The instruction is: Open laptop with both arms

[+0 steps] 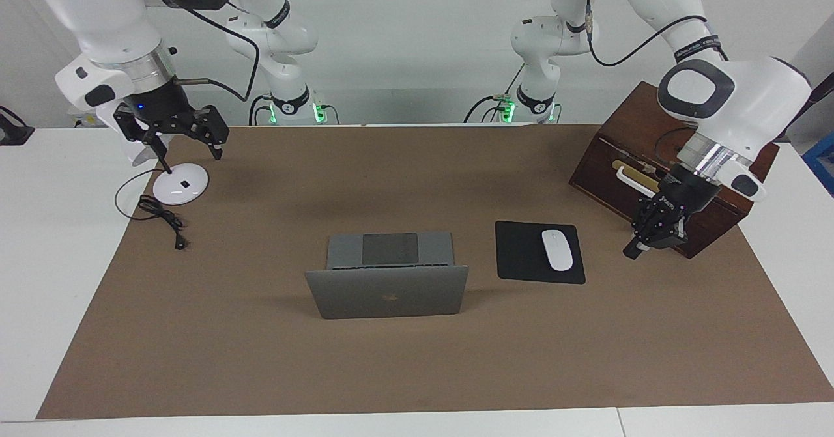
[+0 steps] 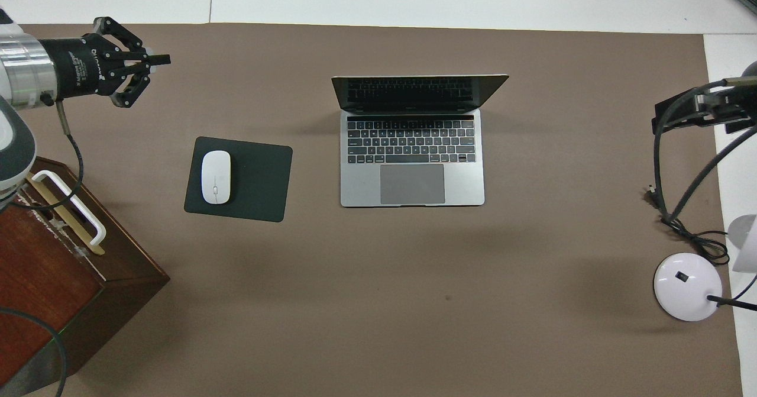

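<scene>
The thin silver-grey metal laptop (image 1: 388,281) stands open in the middle of the brown mat (image 1: 260,359) that covers the bench (image 1: 39,261), its lid raised and its keyboard and darker trackpad facing the robots. Neither arm touches it.

The left gripper (image 1: 633,251) hangs in the air over the mat at the left arm's end of the bench, just in front of the dark brown wooden box (image 1: 651,144) with its pale handle. Its jaws are closed, fingertips together, and hold nothing. Between these jaws and the laptop lies the flat black rectangular mouse pad (image 1: 518,251), with the white oval mouse (image 1: 557,249) resting on the part of it nearest the jaws.

The right gripper (image 1: 186,150) is up over the corner of the mat at the right arm's end, well apart from the laptop. Its jaws stand spread and empty. Lower down and nearer the robots sits the round white base of the desk lamp (image 1: 180,184), with its black cable (image 1: 159,215) trailing across the mat.
</scene>
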{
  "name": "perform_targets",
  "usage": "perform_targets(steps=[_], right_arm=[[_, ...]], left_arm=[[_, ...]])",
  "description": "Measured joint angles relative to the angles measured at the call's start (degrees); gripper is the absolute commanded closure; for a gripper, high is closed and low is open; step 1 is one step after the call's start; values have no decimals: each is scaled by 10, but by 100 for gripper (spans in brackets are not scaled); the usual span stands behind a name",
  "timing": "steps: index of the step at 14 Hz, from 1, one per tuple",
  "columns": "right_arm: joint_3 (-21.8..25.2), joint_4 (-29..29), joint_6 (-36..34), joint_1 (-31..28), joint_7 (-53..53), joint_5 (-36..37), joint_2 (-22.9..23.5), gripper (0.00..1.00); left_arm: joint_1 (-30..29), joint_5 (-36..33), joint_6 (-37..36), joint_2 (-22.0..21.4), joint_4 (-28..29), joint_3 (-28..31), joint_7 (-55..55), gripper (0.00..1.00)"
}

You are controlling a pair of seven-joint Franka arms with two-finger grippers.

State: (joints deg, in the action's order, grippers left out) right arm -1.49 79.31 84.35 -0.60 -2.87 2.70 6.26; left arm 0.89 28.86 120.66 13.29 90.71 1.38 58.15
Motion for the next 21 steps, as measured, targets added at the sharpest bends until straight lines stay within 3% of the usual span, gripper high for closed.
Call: perform_targets(steps=[3,8,13,17,18,20,21], right_arm=[[0,47,12,0,0,0,-38,0],[0,99,18,0,-1,0,-90,0],[7,149,39,0,-4,-24,-122,0],[25,170,63,-1,-6,-61,-130,0],[27,170,64,-1,-6,-64,-132,0],[28,170,68,-1,-4,-64,-135,0],[28,170,72,-1,0,-64,-135,0]], left_arm=[[-22,-98,-109,13,-75,2,-9,100],[-22,-236,-242,17,-103,5,-149,100],[-22,-272,-334,-29,-106,9,-277,100],[-22,-285,-391,-78,-69,12,-341,100],[-25,-286,-404,-90,-58,14,-346,90],[-34,-287,-428,-103,-46,16,-351,84],[-37,-287,-434,-107,-44,17,-352,73]])
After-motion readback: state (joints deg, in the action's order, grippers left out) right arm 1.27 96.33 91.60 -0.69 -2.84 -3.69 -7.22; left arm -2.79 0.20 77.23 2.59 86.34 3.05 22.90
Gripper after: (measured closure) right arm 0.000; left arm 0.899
